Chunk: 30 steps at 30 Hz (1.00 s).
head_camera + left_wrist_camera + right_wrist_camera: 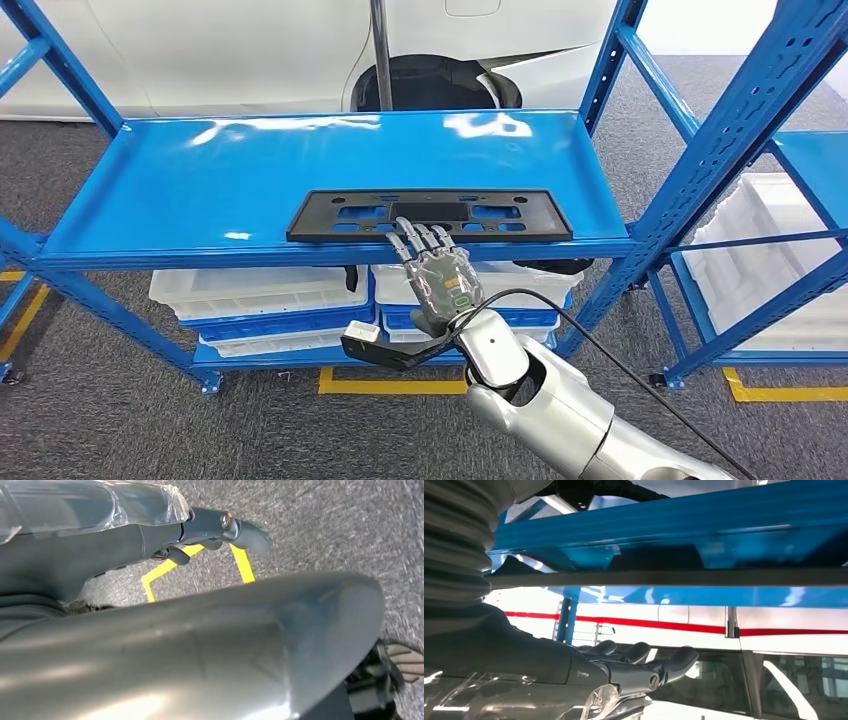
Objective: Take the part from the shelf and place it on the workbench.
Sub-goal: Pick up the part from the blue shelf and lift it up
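A flat black plastic part with rectangular cut-outs lies along the front edge of the blue shelf. My right hand reaches up from below with straight, spread fingers; its fingertips touch the part's front edge near the middle. It holds nothing. In the right wrist view the right hand lies stretched out just beside the shelf's blue edge. My left hand hangs over grey carpet with its thumb stretched out and nothing in it.
White trays are stacked on the lower shelf. Blue uprights frame the rack, and more white bins sit to the right. A white car stands behind. A black cable runs along my right arm. Yellow floor tape runs below.
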Tool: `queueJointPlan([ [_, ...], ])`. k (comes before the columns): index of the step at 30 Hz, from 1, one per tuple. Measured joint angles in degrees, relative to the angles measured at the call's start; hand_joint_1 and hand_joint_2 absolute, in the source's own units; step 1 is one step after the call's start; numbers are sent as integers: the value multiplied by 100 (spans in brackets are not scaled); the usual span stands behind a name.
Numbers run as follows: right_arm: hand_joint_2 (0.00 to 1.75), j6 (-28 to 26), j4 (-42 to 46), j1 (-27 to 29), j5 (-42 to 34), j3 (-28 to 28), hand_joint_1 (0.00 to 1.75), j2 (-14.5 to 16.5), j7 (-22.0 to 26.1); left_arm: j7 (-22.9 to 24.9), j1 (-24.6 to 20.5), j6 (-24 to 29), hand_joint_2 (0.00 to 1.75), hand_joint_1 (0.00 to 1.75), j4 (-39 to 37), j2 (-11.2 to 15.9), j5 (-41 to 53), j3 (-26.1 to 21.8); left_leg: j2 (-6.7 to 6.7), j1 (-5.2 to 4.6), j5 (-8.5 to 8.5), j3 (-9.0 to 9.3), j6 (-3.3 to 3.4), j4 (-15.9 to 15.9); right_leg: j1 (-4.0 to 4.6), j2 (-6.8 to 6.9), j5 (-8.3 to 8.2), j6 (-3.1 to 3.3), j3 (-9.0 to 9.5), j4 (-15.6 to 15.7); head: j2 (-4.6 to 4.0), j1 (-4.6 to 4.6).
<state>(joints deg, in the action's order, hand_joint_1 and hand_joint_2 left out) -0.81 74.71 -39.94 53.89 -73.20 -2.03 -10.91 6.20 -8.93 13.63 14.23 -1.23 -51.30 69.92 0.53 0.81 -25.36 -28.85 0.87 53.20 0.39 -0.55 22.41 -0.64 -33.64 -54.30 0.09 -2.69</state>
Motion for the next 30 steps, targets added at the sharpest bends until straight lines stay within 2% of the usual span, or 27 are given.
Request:
queueJointPlan([
  [2, 175, 0, -5, -2, -3, -1, 0, 9, 0, 1, -3, -1, 0, 0, -1, 1, -1, 1, -9, 17, -39, 10, -58, 9, -19, -11, 14, 28, 27, 41, 0, -1],
  [3, 175, 0, -7, -5, -3, -1, 0, 13, 0, 1, -6, -2, 0, 0, -1, 1, -1, 1, -13, 22, -103, -32, -90, 120, -35, -11, 22, 53, 54, 60, 0, 7],
  [4, 175, 0, -7, -8, -3, 0, 0, 18, 1, 1, -7, -2, 0, 0, -1, 1, -1, 1, -17, 28, -220, -149, -122, 369, -52, -9, 31, 76, 83, 78, 0, 13],
  [6, 175, 1, -9, -9, -4, -2, 0, 28, 4, 1, 0, -1, 0, 0, -1, 1, -1, 1, -21, 35, -543, -599, -177, 1199, -54, 0, 70, 116, 122, 80, 0, 25],
  [7, 175, 2, -11, -4, -7, -3, 0, 32, 5, 1, 8, -1, 0, 0, -2, 1, -1, 0, -21, 38, -652, -846, -195, 1595, -50, -5, 91, 121, 140, 78, 0, 25],
  [8, 175, 2, -16, 2, -12, -4, 0, 34, 7, 1, 16, -1, 0, 0, -3, 1, -1, 0, -22, 39, -662, -1021, -207, 1822, -47, -10, 116, 121, 163, 76, 0, 25],
  [9, 175, 3, -23, 6, -19, -4, 0, 35, 7, 1, 22, -2, 0, 0, -4, 2, -2, 0, -22, 41, -544, -1081, -214, 1806, -50, -20, 144, 114, 197, 75, 0, 25],
  [10, 175, 3, -29, 8, -27, -4, 0, 37, 7, 1, 23, -2, 0, 0, -6, 2, -2, 0, -23, 43, -320, -1021, -218, 1545, -56, -30, 178, 102, 242, 73, 0, 25],
  [12, 175, 3, -38, 6, -37, -4, 0, 43, 7, 1, 23, -2, 0, 0, -9, 3, -2, 1, -22, 43, 193, -702, -222, 683, -57, -45, 258, 58, 338, 67, 0, 27],
  [13, 175, 3, -39, 4, -38, -4, 0, 47, 7, 1, 21, -2, 0, 0, -9, 3, -2, 1, -19, 37, 330, -563, -196, 345, -47, -56, 293, 29, 364, 61, 0, 28],
  [14, 175, 3, -40, 2, -39, -4, 0, 50, 7, 1, 19, -2, 0, 0, -9, 4, -2, 2, -15, 28, 383, -481, -162, 148, -36, -64, 318, 3, 375, 57, 0, 27],
  [17, 175, 2, -42, -2, -40, -4, 0, 52, 7, 4, 21, -1, 0, 0, -12, 4, -2, 2, -6, 13, 320, -425, -16, 71, -37, -63, 382, -80, 387, 45, 0, 25],
  [19, 175, 1, -42, -11, -40, -3, 0, 52, 7, 5, 19, 0, 0, 0, -14, 3, -1, 2, -6, 26, 290, -364, 72, 50, -54, -31, 541, -148, 288, -231, 0, 22],
  [20, 175, 1, -42, -12, -40, -2, 0, 52, 7, 5, 16, 1, 0, 0, -14, 3, 0, 2, -9, 30, 272, -331, 107, 44, -62, -15, 684, -176, 131, -557, 0, 21],
  [22, 175, 2, -46, -4, -40, -3, 0, 50, 7, 5, 14, 1, 0, 0, -15, 3, 0, 2, -16, 28, 225, -279, 145, 44, -66, -7, 973, -212, -356, -1409, 0, 16],
  [23, 175, 3, -52, 5, -40, -3, 0, 48, 7, 5, 17, 1, 0, 0, -16, 3, -1, 2, -16, 27, 199, -251, 151, 45, -68, -6, 1012, -218, -567, -1705, 0, 15],
  [24, 175, 3, -57, 10, -40, -4, 0, 46, 7, 5, 21, 1, 0, 0, -16, 3, -1, 2, -12, 27, 169, -218, 149, 45, -68, -6, 930, -214, -680, -1784, 0, 14],
  [25, 175, 3, -62, 11, -40, -4, 0, 45, 7, 5, 24, 1, 0, 0, -16, 3, -1, 2, -5, 27, 137, -176, 143, 45, -68, -5, 727, -197, -667, -1604, 0, 14],
  [27, 175, 3, -64, 7, -41, -4, 0, 45, 7, 6, 23, 0, 0, 0, -16, 3, -2, 2, 7, 26, 65, -83, 117, 42, -58, -4, 192, -136, -381, -784, 0, 11],
  [28, 175, 4, -66, 2, -43, -5, 0, 47, 7, 6, 19, -2, 0, 0, -16, 2, -3, 2, 12, 15, 27, -50, 92, 44, -41, -4, 24, -101, -222, -396, 0, 10],
  [29, 175, 10, -67, -3, -47, -5, 0, 49, 8, 5, 15, -4, 0, 0, -16, 2, -4, 2, 13, 9, -1, -35, 66, 42, -26, -4, -52, -69, -122, -155, 0, 9],
  [30, 175, 20, -68, -5, -55, -7, 0, 51, 10, 5, 13, -7, 0, 0, -16, 2, -5, 2, 12, 3, -25, -31, 35, 37, -9, -8, -49, -38, -76, -42, 0, 8],
])
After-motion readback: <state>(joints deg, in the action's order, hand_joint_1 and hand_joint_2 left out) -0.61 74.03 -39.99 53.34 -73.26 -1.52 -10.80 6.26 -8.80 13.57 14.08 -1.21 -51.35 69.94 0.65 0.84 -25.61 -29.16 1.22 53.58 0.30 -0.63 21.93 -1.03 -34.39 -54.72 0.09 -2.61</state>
